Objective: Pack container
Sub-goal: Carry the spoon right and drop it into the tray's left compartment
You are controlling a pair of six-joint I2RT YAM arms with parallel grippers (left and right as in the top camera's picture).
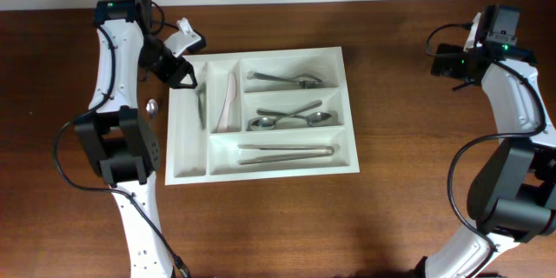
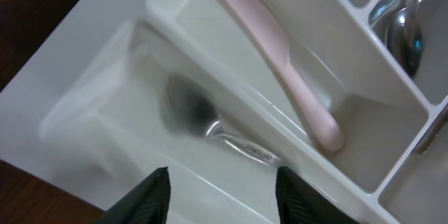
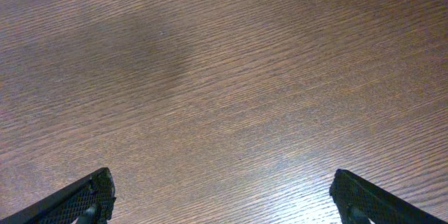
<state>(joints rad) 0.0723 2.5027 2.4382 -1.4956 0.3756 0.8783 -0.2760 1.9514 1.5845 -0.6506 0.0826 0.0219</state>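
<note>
While the left gripper [image 2: 222,185] hangs spread and empty, the white container [image 1: 261,176] lies directly beneath it. The right gripper [image 3: 220,196], also spread, hovers over the table [image 3: 224,63], well apart from the container.

- The right gripper [image 3: 224,203] is hanging over the tabletop [image 3: 224,70], its jaws standing wide apart.
- Its dark, mesh-textured fingertips [image 3: 84,196] are showing only at the lower corners.
- The tabletop's brown wood grain is running slantwise, with pale glare lying by the right-hand fingertip.
</note>
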